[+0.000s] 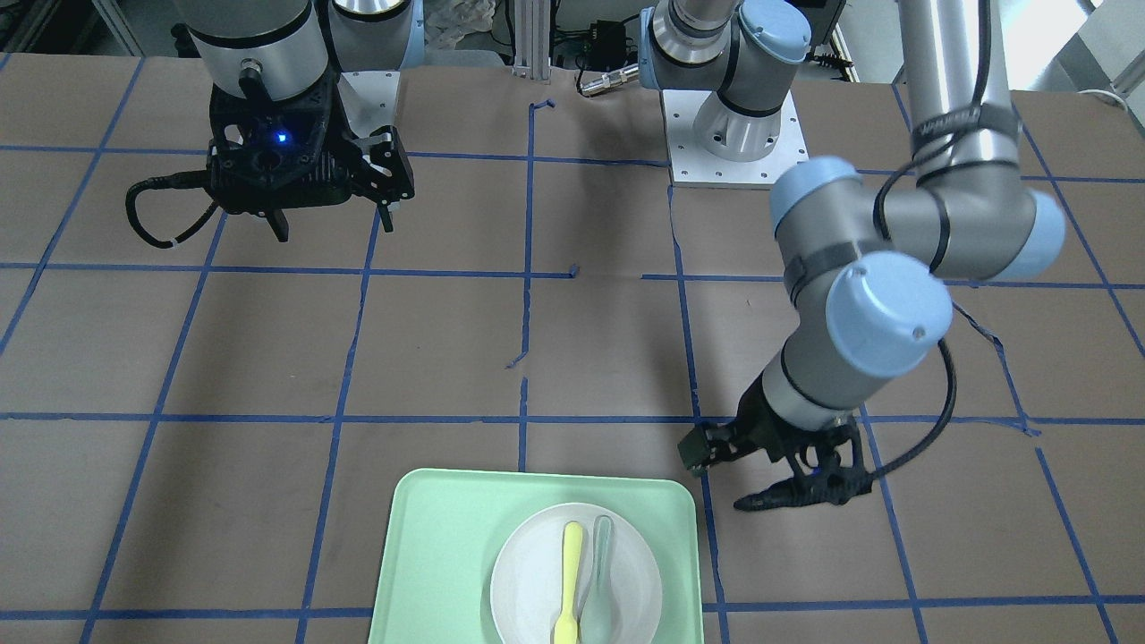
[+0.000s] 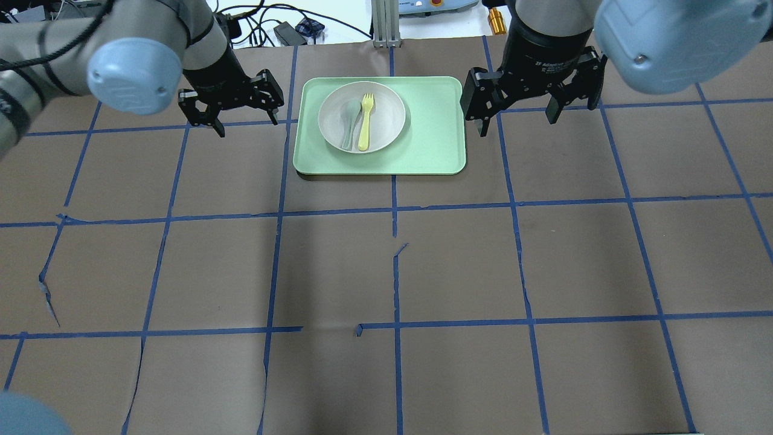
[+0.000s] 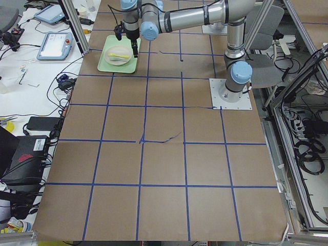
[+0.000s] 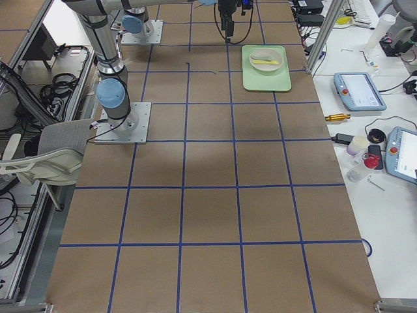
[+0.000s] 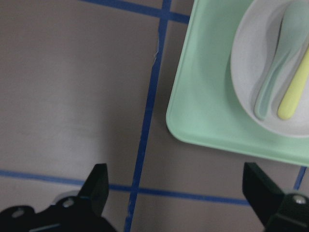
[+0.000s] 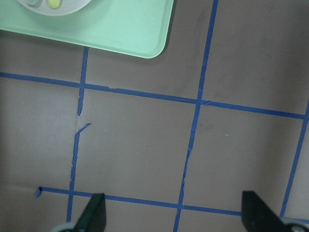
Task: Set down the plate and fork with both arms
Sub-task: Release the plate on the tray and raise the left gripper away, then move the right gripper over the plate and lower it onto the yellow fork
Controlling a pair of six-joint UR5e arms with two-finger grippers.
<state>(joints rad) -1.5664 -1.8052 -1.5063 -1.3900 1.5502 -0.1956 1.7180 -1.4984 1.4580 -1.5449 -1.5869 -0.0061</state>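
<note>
The off-white plate [image 2: 386,109] lies on a mint-green tray [image 2: 423,145] at the table's far middle. The pale-yellow fork [image 2: 365,118] lies in the plate, beside a grey-green spoon [image 2: 349,121]. My left gripper [image 2: 232,115] is open and empty, just left of the tray. My right gripper [image 2: 519,118] is open and empty, just right of the tray. The left wrist view shows the plate [image 5: 246,63], fork [image 5: 294,92] and tray corner [image 5: 203,106] ahead of the open left gripper [image 5: 176,188]. The right wrist view shows the tray's corner [image 6: 120,29] and the plate's rim beyond the right gripper [image 6: 174,212].
Brown paper with a blue tape grid [image 2: 395,211] covers the table. In the front-facing view the tray [image 1: 447,555] sits at the bottom edge, with the left gripper [image 1: 729,478] beside it and the right gripper [image 1: 333,224] held high.
</note>
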